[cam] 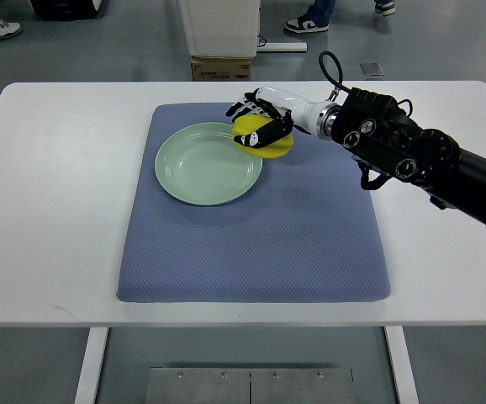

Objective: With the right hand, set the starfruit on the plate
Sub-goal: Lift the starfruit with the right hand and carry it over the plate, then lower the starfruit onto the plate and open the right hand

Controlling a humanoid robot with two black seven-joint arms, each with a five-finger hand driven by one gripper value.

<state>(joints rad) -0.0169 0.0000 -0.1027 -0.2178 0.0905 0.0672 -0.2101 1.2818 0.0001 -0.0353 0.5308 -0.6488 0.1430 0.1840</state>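
We wrap our right hand (258, 119) around the starfruit (266, 138), which sits beneath our fingers at the right rim of the plate (194, 172), poised for placing.

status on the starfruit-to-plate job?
Done: the right hand is shut on the yellow starfruit. In hand: it holds the fruit over the plate's right rim, on the blue mat. Left: move it over the plate's middle and let go; the plate holds nothing yet. The left arm is not in view.
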